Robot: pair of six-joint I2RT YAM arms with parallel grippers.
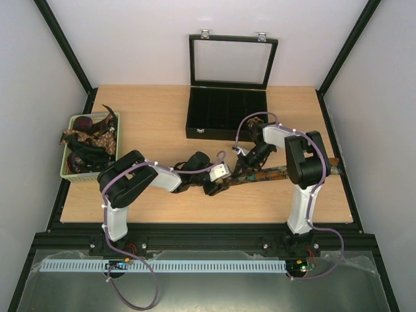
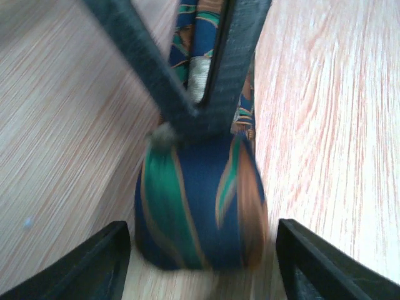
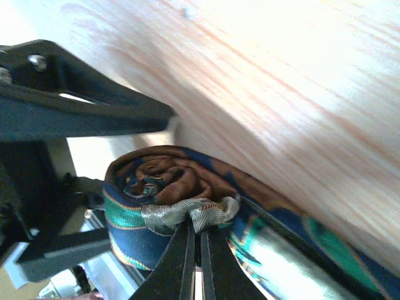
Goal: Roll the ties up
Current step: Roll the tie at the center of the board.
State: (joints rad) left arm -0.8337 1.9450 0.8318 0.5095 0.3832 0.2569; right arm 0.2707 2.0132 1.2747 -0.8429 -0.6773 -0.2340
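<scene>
One of the ties point(image 1: 286, 172) lies across the table's middle, patterned in blue, green and brown. Its left end is wound into a roll point(image 2: 200, 206). My left gripper point(image 2: 203, 232) is open, its fingers point(image 2: 87, 265) standing on either side of the roll without touching it. In the right view, my right gripper point(image 3: 200, 228) is shut on the pale lining at the roll's edge point(image 3: 194, 212). In the top view both grippers, the left point(image 1: 218, 184) and the right point(image 1: 242, 168), meet at the tie's left end. The left view is blurred.
A pale green basket point(image 1: 65, 170) at the left edge holds several more ties point(image 1: 88, 140). A black compartmented box point(image 1: 195, 133) with its glass lid point(image 1: 231, 62) raised stands at the back centre. The tie's free end reaches the table's right edge point(image 1: 335, 168).
</scene>
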